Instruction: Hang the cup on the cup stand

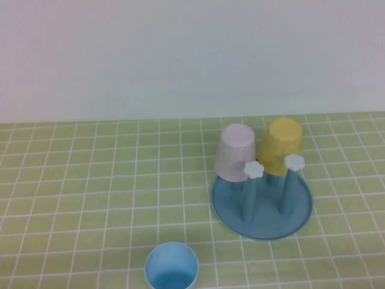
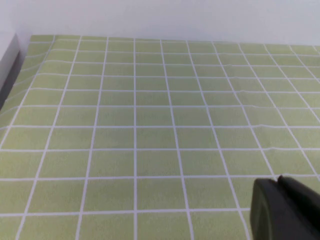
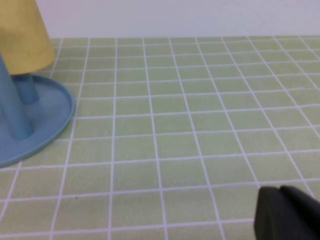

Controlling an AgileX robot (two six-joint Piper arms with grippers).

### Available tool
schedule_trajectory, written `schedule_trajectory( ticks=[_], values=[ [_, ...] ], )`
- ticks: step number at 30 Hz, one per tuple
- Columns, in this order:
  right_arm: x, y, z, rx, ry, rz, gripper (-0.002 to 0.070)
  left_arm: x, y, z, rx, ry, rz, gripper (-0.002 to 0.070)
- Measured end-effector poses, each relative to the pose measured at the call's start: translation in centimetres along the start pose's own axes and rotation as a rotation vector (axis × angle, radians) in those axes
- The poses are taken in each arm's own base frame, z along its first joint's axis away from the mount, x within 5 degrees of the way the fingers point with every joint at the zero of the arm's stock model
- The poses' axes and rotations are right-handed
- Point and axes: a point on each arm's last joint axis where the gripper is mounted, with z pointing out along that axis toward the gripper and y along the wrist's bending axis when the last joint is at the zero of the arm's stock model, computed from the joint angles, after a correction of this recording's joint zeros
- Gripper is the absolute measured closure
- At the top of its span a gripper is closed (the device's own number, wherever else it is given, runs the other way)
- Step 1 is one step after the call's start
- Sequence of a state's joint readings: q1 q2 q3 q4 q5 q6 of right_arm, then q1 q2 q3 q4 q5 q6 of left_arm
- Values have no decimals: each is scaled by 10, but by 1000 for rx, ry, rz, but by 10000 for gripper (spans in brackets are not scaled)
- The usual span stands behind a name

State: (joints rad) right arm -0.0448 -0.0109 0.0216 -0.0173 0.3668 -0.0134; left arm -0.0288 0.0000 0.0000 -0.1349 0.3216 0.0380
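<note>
Green grid cloth (image 1: 90,180), cup (image 1: 171,265) upright (empty), cup stand (image 1: 262,208) holding two, left gripper (image 2: 285,210) and right gripper (image 3: 287,212) clenched, empty.

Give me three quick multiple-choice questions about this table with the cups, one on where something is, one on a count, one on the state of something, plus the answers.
1. Where is the light-blue cup?
A. On a peg
B. On the table, in front of the cup stand
C. In a gripper

2. How many cups hang on the stand?
A. None
B. Two
C. Four

3. How are the left gripper and right gripper?
A. Both shut, holding nothing
B. Both wide open
C. One grips a cup

Answers: 1 B, it stands mouth up at the near edge. 2 B, the pink cup and yellow cup sit upside down on pegs. 3 A, each hangs over bare cloth.
</note>
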Motion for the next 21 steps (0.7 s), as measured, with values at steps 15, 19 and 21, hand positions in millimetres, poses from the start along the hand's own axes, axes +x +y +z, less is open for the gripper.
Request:
schedule_trajectory(
  ticks=[15,19,21],
  values=[
    [0,0,0,0,0,0,678,0,0,0,0,0,7,677],
    [0,0,0,0,0,0,678,0,0,0,-1,0,17,677],
    [0,0,0,0,0,0,678,0,0,0,-1,0,17,677]
  ],
)
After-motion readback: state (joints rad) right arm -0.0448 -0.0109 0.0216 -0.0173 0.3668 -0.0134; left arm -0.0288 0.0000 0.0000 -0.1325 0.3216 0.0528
